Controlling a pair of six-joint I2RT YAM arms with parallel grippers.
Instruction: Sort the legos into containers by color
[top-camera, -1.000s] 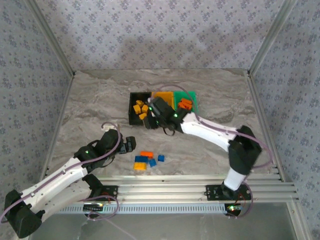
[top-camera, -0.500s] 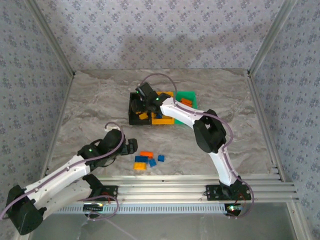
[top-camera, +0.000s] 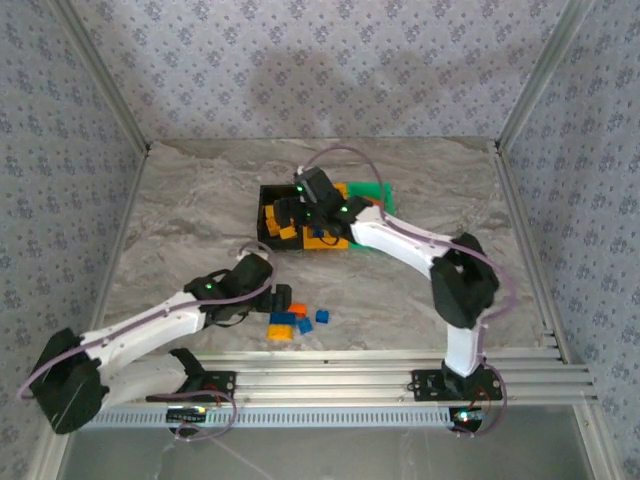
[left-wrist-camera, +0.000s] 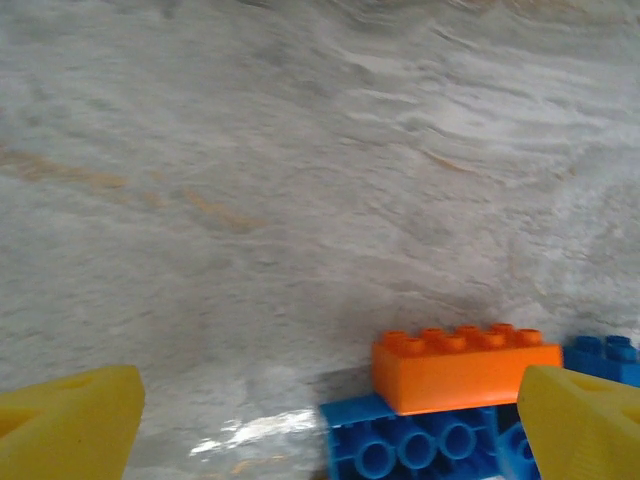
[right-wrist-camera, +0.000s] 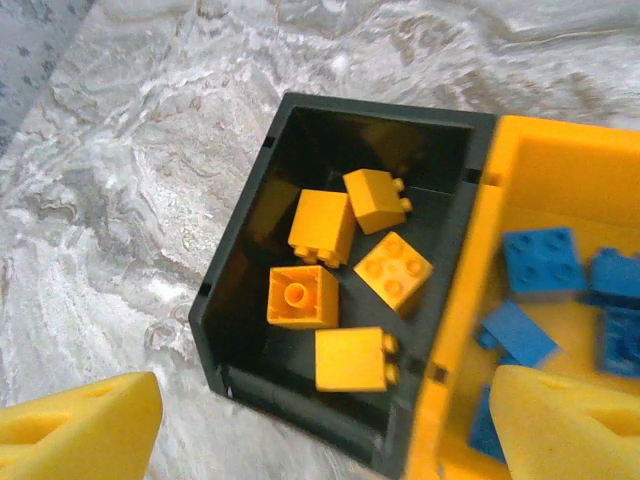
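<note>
here the right gripper (right-wrist-camera: 320, 425) hovers over the black bin (right-wrist-camera: 235, 300), pads spread wide and empty; 5 yellow-orange legos (right-wrist-camera: 322, 226) lie inside. the left gripper (left-wrist-camera: 325, 425), also spread, faces a red-orange lego (left-wrist-camera: 465, 365) stacked on a blue lego (left-wrist-camera: 400, 445) on the table (left-wrist-camera: 300, 150).
</note>
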